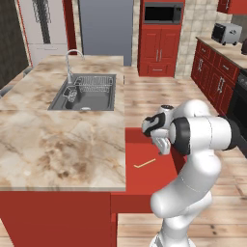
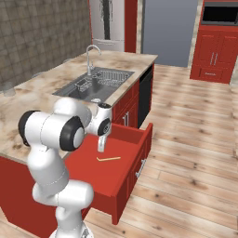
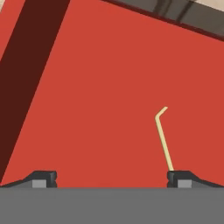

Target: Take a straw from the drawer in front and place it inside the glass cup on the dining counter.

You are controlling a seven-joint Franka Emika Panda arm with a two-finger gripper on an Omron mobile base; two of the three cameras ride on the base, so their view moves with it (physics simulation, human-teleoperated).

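The red drawer (image 1: 155, 182) (image 2: 104, 179) stands pulled out from under the marble dining counter (image 1: 58, 144) (image 2: 32, 100). On its floor lies the straw (image 1: 144, 163) (image 2: 109, 159) (image 3: 162, 141), thin, pale and bent at one end. My gripper (image 1: 163, 146) (image 2: 101, 145) (image 3: 111, 178) hangs open well above the drawer floor (image 3: 87, 87), pointing down, with nothing between its fingers. In the hand view the straw's near end runs to the right fingertip (image 3: 179, 177). A faint clear glass cup (image 2: 6, 88) seems to stand at the counter's far left edge.
A steel sink (image 1: 87, 94) (image 2: 95, 83) with faucet and rack is set in the counter. Red cabinets with a microwave (image 1: 163, 13) stand behind, a toaster (image 1: 226, 33) on the right worktop. Wooden floor (image 2: 195, 148) lies to the right of the drawer.
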